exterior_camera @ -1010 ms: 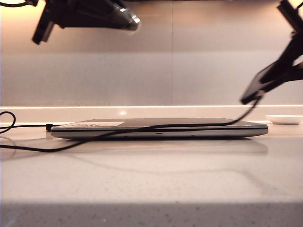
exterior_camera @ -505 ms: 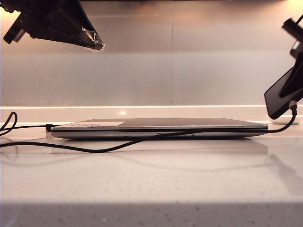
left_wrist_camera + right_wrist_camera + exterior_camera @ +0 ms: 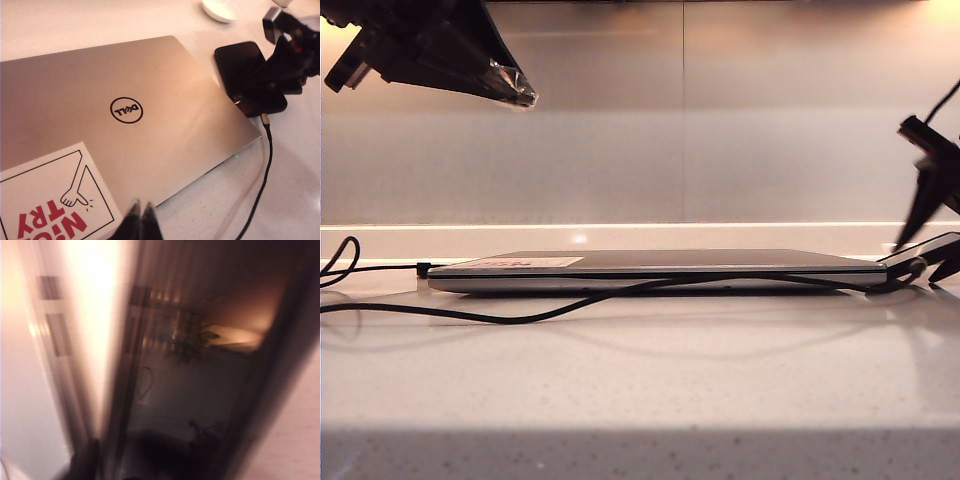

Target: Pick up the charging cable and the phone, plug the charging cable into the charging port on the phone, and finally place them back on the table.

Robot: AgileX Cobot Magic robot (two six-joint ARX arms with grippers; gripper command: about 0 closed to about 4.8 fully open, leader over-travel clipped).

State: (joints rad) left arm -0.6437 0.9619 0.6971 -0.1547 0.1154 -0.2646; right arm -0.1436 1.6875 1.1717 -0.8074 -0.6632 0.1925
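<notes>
We are looking at a closed silver-grey laptop (image 3: pixel 150 100) lying flat, its lid showing a round black logo (image 3: pixel 126 110). A white sticker (image 3: pixel 55 200) with red lettering and a drawn hand is sitting on one corner of the lid. A small white dish (image 3: pixel 220 9) is resting beyond the laptop's far corner.

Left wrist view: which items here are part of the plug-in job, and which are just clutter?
Job items:
- phone, tilted with one side off the table beside the laptop
- charging cable, plugged into the phone's end
- right gripper, over the phone
- left gripper, shut, empty, above the laptop

Clutter:
- laptop, closed, with sticker
- small white dish
</notes>
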